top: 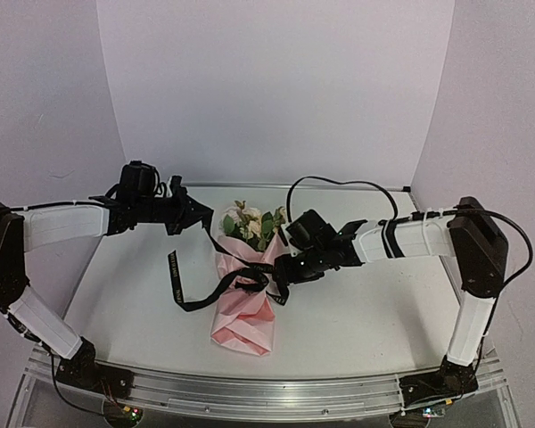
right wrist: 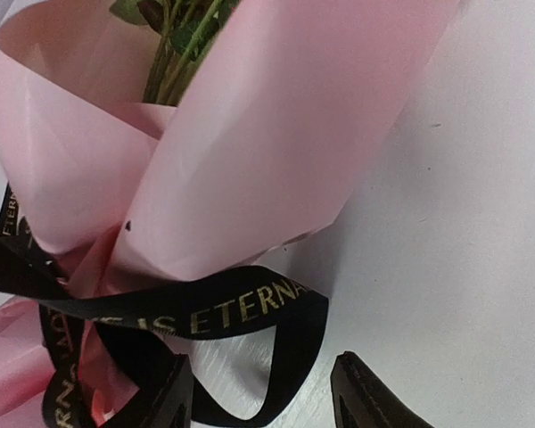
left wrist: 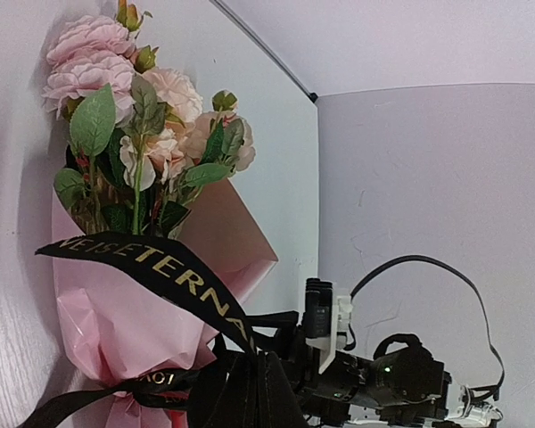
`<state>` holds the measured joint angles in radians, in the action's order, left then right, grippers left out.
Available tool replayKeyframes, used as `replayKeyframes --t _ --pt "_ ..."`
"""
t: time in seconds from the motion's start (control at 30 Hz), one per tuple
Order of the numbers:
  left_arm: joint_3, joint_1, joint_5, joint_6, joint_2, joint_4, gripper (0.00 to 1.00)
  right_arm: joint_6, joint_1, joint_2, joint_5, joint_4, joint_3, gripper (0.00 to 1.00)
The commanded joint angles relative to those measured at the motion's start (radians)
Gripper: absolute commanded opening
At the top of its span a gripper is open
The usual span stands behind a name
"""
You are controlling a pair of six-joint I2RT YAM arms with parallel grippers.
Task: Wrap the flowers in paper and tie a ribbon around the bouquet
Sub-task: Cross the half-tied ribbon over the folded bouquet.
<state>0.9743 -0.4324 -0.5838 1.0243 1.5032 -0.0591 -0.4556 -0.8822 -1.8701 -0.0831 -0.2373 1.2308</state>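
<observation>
L gripper (top: pixel 203 215) closed, R gripper (right wrist: pixel 260 379) parted

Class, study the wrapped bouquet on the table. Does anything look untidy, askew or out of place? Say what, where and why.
The ribbon circles the bouquet untidily: one long tail trails left across the table, and a slack loop lies between the open jaws of the right end effector. No neat bow shows.

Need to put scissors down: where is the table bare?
Bare table right of the bouquet, below the right arm; also near-left, between ribbon and front rail. Crowded mid-bouquet, around the right end effector.
</observation>
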Motion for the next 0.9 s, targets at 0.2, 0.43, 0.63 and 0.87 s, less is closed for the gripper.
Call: replayKeyframes --t 0.2,0.43,0.63,0.87 --pt "0.118 0.004 0.028 -0.095 -0.015 0.074 0.0 0.02 0.003 -0.073 0.016 0.076 0.046 0.52" --pt "0.13 0.006 0.034 -0.112 -0.016 0.095 0.0 0.026 0.003 -0.09 0.034 0.075 0.075 0.34" --pt "0.133 0.008 0.056 -0.134 -0.021 0.118 0.0 0.026 0.0 -0.052 0.051 0.033 0.09 0.04" --pt "0.108 0.034 0.149 -0.156 -0.075 0.176 0.0 0.035 -0.021 -0.004 0.052 -0.053 0.146 0.02"
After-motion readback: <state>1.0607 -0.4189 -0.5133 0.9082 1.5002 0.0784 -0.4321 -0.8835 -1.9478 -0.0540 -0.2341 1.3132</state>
